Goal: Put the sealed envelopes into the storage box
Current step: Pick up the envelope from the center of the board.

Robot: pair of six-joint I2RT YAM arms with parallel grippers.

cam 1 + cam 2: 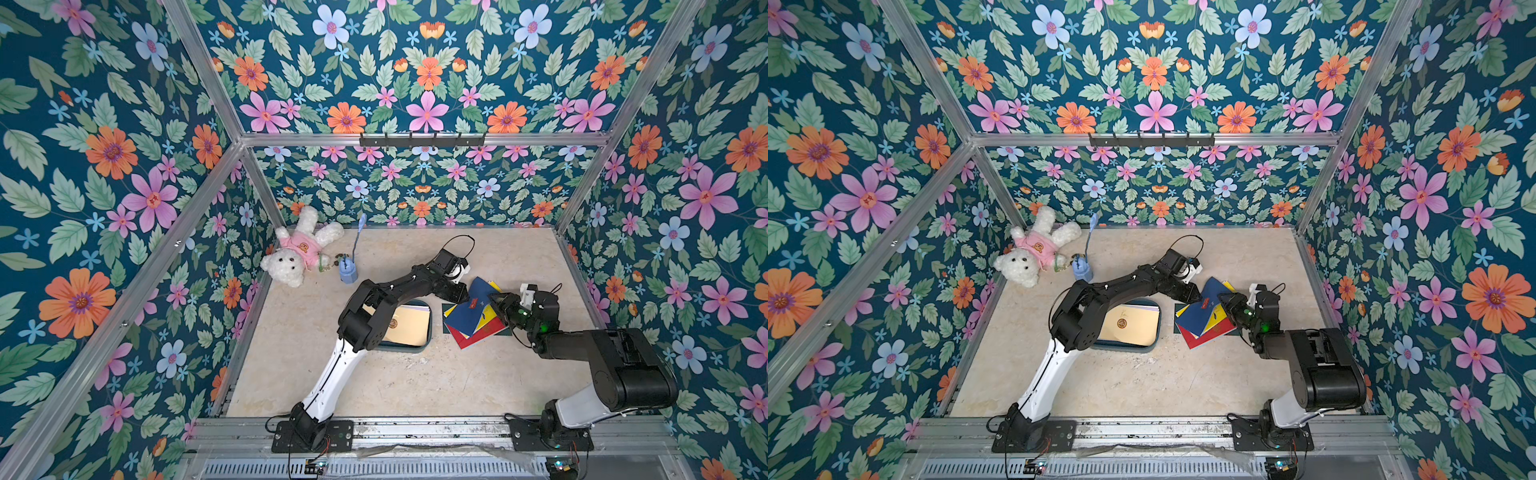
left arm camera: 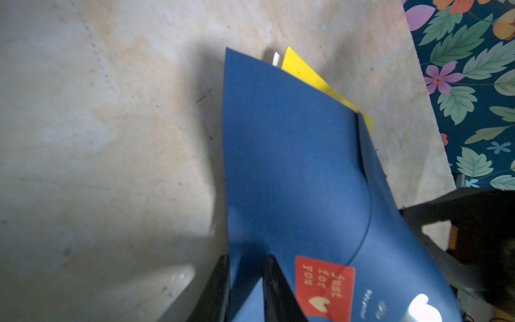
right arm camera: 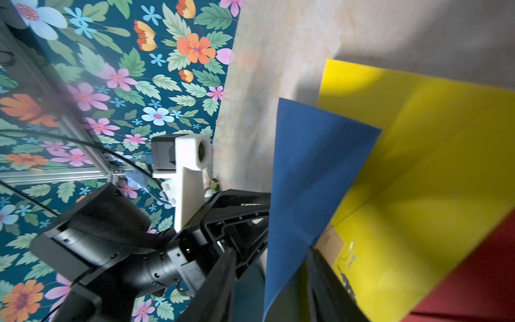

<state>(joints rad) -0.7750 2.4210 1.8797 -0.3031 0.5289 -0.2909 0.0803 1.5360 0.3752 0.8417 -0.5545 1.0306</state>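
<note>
The navy envelope [image 1: 463,316] [image 1: 1196,318] is tilted up off the small pile of sealed envelopes, which lies on the table [image 1: 415,382] just to the right of the storage box [image 1: 409,350] [image 1: 1129,349]. Its red sticker [image 2: 324,287] reads "just for you" (the flap side faces the left wrist camera). The left gripper [image 1: 467,297] [image 2: 248,259] pinches one edge of it, fingers nearly together with the paper between them. The right gripper [image 1: 496,299] [image 3: 271,253] sits at the opposite side. Its jaws stand partly apart with a corner of the navy sheet [image 3: 306,167] hanging between them, and I see no clamping there.

Under it lie a yellow envelope [image 1: 494,286] [image 3: 418,167], a red envelope [image 1: 478,337] [image 1: 1200,338] and a dark green envelope [image 1: 449,309], fanned and overlapping.

Inside the dark teal box a cream envelope [image 1: 409,328] [image 1: 1136,326] with a round seal lies flat on top, the left arm's elbow hiding part of it.

In the far left corner a white teddy bear [image 1: 299,253] in a pink shirt lies beside a light-blue cup [image 1: 348,272], well apart from the envelopes
</note>
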